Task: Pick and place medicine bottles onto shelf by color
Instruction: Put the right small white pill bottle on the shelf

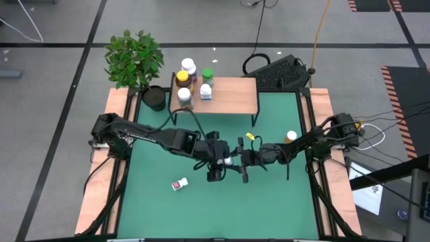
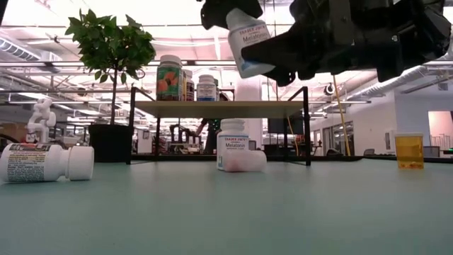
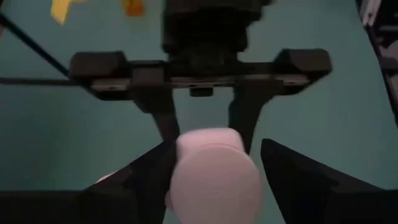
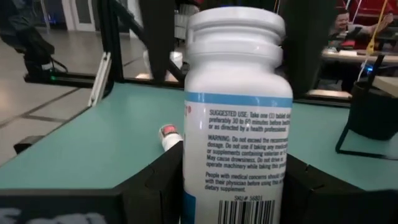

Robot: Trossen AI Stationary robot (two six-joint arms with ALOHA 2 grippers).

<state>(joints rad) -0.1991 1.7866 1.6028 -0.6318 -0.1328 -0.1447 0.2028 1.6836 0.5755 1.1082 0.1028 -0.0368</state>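
A white melatonin bottle (image 2: 249,44) with a white cap is held high above the green table, between my two grippers at mid-table. My right gripper (image 4: 233,193) is shut on it. My left gripper (image 3: 214,183) faces it from the table's left, open, with one finger on either side of the cap (image 3: 214,174). Whether a finger touches the cap, I cannot tell. The shelf (image 1: 232,94) stands at the table's far edge with several bottles (image 1: 185,81) upright on its left part. An amber bottle (image 1: 290,136) stands on the table at the right. My right gripper pinches the white bottle's body near its bottom end (image 4: 236,180) between its two fingers (image 4: 155,186), coming from the table's right. The bottle is lifted clear and tilted, with its cap (image 2: 237,15) up and toward my left gripper.
A white bottle (image 1: 179,184) lies on its side on the table in front of my left arm. In the low view another white bottle (image 2: 232,144) stands on the table in front of the shelf. A potted plant (image 1: 153,97) stands left of the shelf.
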